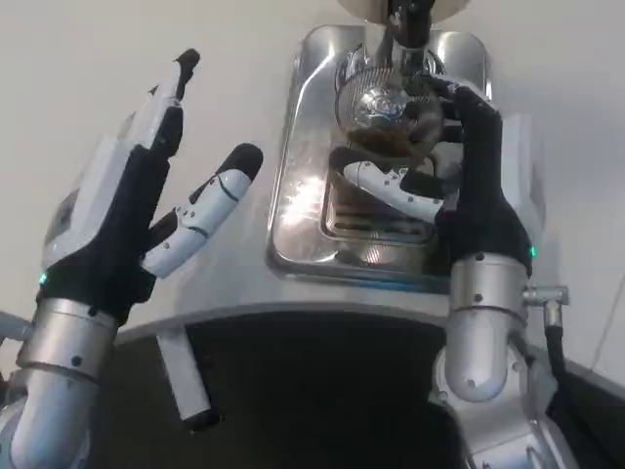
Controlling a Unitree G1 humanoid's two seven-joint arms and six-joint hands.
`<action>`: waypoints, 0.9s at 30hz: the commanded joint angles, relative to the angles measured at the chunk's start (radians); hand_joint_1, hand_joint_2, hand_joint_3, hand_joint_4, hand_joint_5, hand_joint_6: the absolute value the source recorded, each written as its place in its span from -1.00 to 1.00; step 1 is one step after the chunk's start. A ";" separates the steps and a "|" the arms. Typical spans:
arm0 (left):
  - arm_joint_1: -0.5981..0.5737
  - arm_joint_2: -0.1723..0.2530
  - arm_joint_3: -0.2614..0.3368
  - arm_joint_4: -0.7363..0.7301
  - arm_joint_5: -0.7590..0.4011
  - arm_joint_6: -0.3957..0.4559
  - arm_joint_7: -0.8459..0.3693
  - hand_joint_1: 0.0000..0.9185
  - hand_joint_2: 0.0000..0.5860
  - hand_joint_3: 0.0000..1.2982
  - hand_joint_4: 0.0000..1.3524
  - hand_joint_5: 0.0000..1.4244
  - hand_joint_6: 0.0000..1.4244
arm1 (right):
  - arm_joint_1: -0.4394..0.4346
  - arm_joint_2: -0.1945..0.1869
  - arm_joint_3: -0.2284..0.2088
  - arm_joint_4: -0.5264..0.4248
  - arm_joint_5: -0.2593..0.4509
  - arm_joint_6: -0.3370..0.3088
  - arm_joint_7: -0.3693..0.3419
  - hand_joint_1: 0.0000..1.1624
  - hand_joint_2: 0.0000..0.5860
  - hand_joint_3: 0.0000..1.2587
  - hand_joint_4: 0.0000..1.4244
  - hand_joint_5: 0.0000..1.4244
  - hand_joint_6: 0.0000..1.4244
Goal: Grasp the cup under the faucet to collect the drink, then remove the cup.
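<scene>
Left hand [132,210] raised over white table [234,59], fingers spread wide, nothing in it. To its right, a shiny steel drip tray [293,210] w/ bright reflections. Right hand [459,186] wraps the clear cup [386,112] – fingers closed round it – on the tray, directly under the faucet [405,24], dark liquid inside.

Clear cup [383,109] with dark drink inside, upright on the steel tray [293,210], directly under the faucet [408,24]
</scene>
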 commanded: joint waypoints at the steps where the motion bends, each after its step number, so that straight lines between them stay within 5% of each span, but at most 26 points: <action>1: 0.023 0.041 0.022 0.018 0.021 0.029 -0.017 -1.00 -0.20 -1.00 -1.00 -1.00 -1.00 | 0.033 -0.008 0.018 -0.084 -0.018 0.010 0.043 1.00 -0.40 0.32 0.26 0.28 0.75; 22: 0.092 0.098 0.035 0.035 0.065 0.066 -0.009 -1.00 -0.28 -1.00 -1.00 -1.00 -1.00 | 0.141 -0.004 0.039 -0.247 -0.049 0.056 0.144 1.00 -0.41 0.33 0.26 0.28 0.73; 27: 0.097 0.102 0.035 0.045 0.067 0.056 -0.004 -1.00 -0.28 -1.00 -1.00 -1.00 -1.00 | 0.181 0.003 0.075 -0.296 -0.071 0.075 0.154 1.00 -0.41 0.33 0.27 0.28 0.73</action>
